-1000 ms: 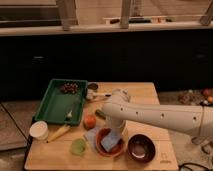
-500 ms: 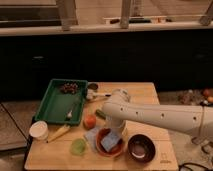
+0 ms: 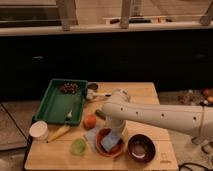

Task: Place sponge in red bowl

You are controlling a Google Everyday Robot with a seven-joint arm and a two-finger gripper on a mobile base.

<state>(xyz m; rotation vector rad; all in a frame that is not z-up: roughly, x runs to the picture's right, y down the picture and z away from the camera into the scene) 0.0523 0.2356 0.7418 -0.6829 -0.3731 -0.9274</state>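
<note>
The red bowl (image 3: 99, 147) stands near the front middle of the wooden table (image 3: 55, 159). A blue sponge (image 3: 109, 143) lies inside it, tilted against the right side. My white arm reaches in from the right and bends down over the bowl. The gripper (image 3: 118, 133) is at the bowl's back right rim, right above the sponge and touching or nearly touching it. The arm's wrist hides most of the gripper.
A dark bowl (image 3: 141, 148) stands just right of the red bowl. A pale blue object (image 3: 92, 133), an orange fruit (image 3: 90, 121) and a green object (image 3: 78, 146) lie to its left. A green tray (image 3: 56, 103), a white cup (image 3: 38, 130) and a yellow object (image 3: 59, 133) are further left.
</note>
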